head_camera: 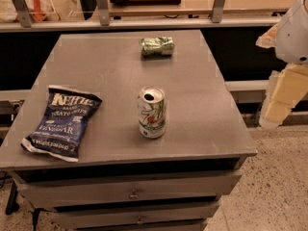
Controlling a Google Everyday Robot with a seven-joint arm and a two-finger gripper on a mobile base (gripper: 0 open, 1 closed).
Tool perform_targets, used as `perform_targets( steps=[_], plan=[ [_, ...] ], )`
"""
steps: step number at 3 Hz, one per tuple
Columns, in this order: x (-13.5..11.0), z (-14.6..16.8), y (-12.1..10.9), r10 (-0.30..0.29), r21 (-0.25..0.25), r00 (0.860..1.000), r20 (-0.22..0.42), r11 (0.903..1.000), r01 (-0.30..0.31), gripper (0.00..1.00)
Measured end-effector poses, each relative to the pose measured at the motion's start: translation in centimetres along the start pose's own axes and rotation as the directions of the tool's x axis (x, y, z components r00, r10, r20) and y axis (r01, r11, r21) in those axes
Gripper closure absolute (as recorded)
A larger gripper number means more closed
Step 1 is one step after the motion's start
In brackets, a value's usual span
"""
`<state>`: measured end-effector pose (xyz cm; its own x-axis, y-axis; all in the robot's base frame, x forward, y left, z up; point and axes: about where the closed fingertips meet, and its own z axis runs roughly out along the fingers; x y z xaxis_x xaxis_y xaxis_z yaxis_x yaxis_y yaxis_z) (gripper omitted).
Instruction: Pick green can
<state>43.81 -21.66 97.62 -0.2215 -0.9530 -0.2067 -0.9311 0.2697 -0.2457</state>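
Note:
The green can (157,46) lies on its side at the far middle of the grey cabinet top (106,71). Its surface is shiny mottled green. A white-and-silver can (152,111) with green and red markings stands upright near the middle of the top, its opened end up. My gripper (278,110) hangs at the right edge of the view, off the cabinet's right side, far from both cans and holding nothing that I can see. The white arm housing (294,30) is above it.
A dark blue Kettle chips bag (62,121) lies flat at the front left of the top. Drawers (130,192) sit below the front edge. A wooden counter with metal posts (159,4) runs behind. Speckled floor (274,182) is at the right.

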Motion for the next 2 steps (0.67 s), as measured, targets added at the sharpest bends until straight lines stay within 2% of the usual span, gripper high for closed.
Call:
perform_targets(
  steps=[1, 2],
  plan=[
    [0.0, 0.0, 0.0, 0.000, 0.000, 1.000, 0.000, 1.0000, 0.000, 0.00],
    [-0.3, -0.1, -1.2, 0.003, 0.026, 1.000, 0.015, 0.9997, -0.004, 0.00]
  ],
)
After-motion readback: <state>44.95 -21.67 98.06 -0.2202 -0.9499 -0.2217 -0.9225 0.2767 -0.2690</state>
